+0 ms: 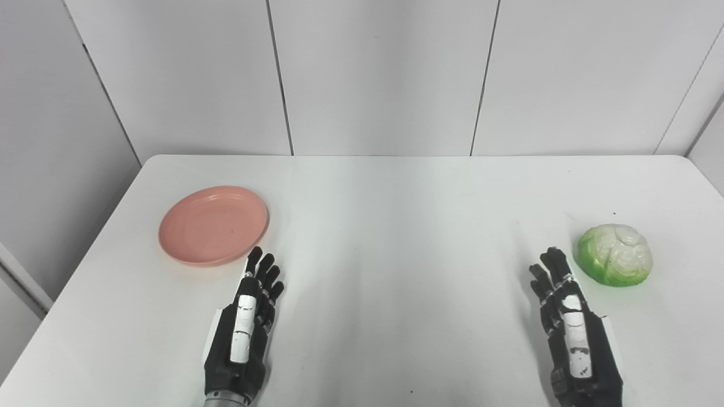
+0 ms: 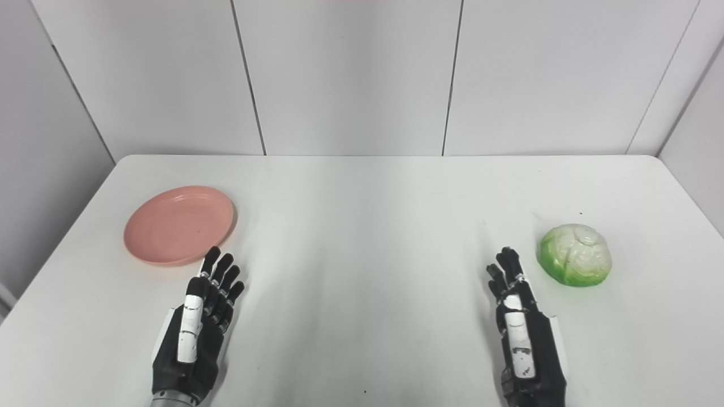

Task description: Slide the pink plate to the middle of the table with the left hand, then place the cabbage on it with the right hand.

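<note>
The pink plate (image 1: 213,225) lies flat and empty on the left side of the white table (image 1: 396,226). The green and white cabbage (image 1: 615,254) sits on the table at the right. My left hand (image 1: 246,325) is open, fingers straight, just in front of the plate's near rim, its fingertips close to the rim. My right hand (image 1: 568,325) is open, fingers straight, just left of and in front of the cabbage, apart from it. Both hands hold nothing.
White wall panels (image 1: 384,73) stand behind the table's far edge. The table's left edge drops off beside the plate. The wide stretch of table between the two hands holds nothing.
</note>
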